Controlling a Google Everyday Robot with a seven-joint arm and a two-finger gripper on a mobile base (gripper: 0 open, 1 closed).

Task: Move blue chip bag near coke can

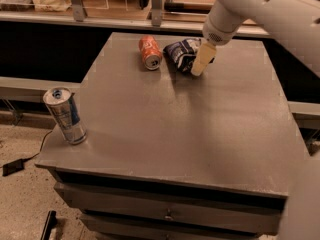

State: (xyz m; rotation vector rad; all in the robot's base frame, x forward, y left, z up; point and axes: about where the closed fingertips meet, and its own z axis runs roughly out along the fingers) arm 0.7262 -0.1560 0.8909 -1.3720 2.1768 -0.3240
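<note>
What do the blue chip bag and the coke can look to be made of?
Blue chip bag: thin foil or plastic film, it seems, as it is crumpled and sharply creased. Coke can, lying on its side: likely painted metal, with a silvery end and a smooth sheen. The gripper is at the bag's right edge.
</note>
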